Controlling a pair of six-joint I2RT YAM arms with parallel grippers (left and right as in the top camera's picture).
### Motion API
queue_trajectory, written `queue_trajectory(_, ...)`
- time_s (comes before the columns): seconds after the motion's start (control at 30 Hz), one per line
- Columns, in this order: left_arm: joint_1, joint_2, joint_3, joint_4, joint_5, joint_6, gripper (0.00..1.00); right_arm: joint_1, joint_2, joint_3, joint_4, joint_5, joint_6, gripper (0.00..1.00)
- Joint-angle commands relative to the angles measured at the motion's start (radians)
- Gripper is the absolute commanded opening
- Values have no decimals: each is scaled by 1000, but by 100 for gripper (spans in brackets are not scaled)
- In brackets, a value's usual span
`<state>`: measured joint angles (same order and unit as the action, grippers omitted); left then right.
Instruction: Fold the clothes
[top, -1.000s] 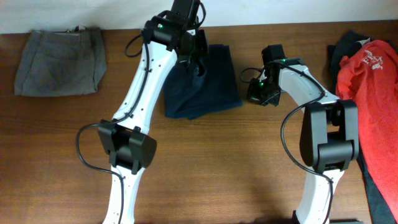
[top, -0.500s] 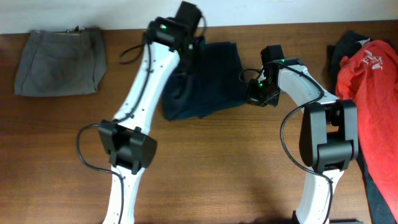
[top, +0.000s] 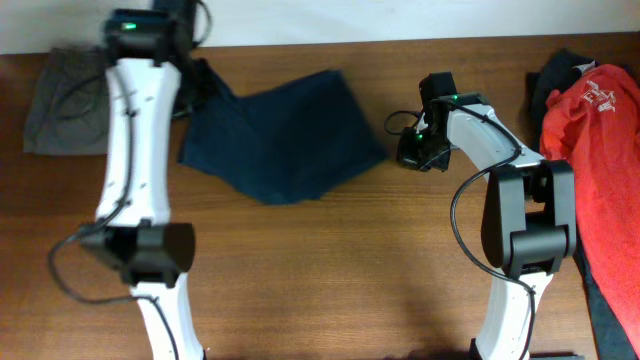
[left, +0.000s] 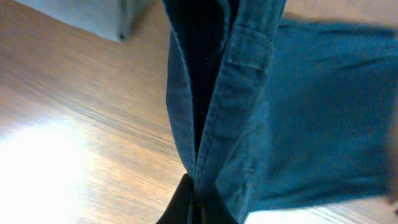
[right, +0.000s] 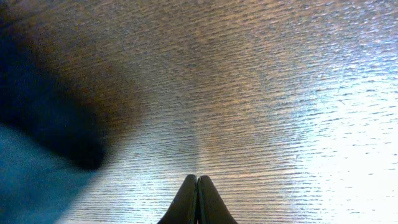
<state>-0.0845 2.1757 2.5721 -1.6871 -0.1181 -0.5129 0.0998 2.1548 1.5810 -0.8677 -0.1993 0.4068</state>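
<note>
One wide wooden worktop (top: 330, 260) carries everything. Two white-and-black arms rise from its near edge. The left arm (top: 135, 140) stretches up to the far left corner, and the right arm (top: 490, 140) bends inward toward the middle.

The navy shorts (top: 285, 140) lie near the far edge between the two arms, in a loose, uneven sheet. One corner is drawn up and to the left toward the left arm's wrist. The opposite corner points right and ends just beside the right arm's wrist.

The red T-shirt (top: 600, 160) with white print is heaped along the right edge, well apart from the navy shorts. It lies on top of a dark garment (top: 553, 75) that shows above and below it. The grey shorts (top: 60, 110) lie folded at the far left, partly hidden behind the left arm and near the raised navy corner.

In the left wrist view, the left fingers (left: 185, 206) are pinched tight on a stitched edge of the navy shorts. The cloth runs away from them in a narrow double fold. The rest of the garment lies on the wood to the right, with the grey shorts at upper left.

In the right wrist view, the right fingers (right: 189, 200) are pressed together with nothing between them. They sit over bare wood, with navy cloth at the left of that view.
</note>
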Motion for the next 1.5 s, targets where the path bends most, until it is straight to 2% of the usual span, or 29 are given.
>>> queue_trajectory(0.0,54,-125,15,-1,-18,48,1,4,-8,17,0,21,-9,4)
queue_trajectory(0.3,65,-130,13,-1,8,58,1,5,-8,17,15,21,-6,4)
queue_trajectory(0.53,65,-6,13,38,8,29,1,5,-8,17,18,20,-6,4)
queue_trajectory(0.7,58,109,13,128,12,-19,1,5,-8,17,18,20,-6,4)
queue_trajectory(1.0,22,164,13,312,138,-18,1,5,-8,17,17,19,-6,4)
queue_trajectory(1.2,-56,173,13,388,112,-17,1,5,-8,17,-3,20,-6,4)
queue_trajectory(1.47,-126,274,13,494,76,-18,1,5,-8,17,-35,19,-6,4)
